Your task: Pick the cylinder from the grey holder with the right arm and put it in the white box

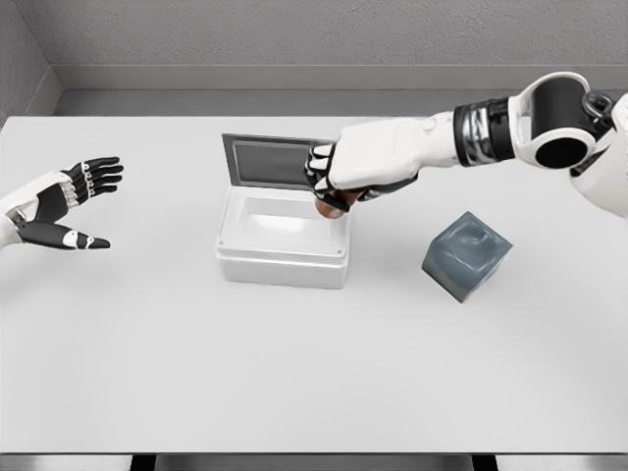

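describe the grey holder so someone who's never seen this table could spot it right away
Start at the white table and find the white box with its raised lid near the middle. Look to the picture's right of that box, below the white forearm of the right hand. The grey holder is the dark slate block standing tilted and alone, with a shallow hollow in its top.

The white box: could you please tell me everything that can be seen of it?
The white box is a squarish, smooth, plastic-looking container with rounded corners, sitting flat near the middle of the table. Its lid, with a grey inner face, stands open at the far edge. The inside looks empty. The right hand, closed on the brownish cylinder, hangs over its far right corner; contact with the box cannot be judged. The grey holder sits apart on its right.
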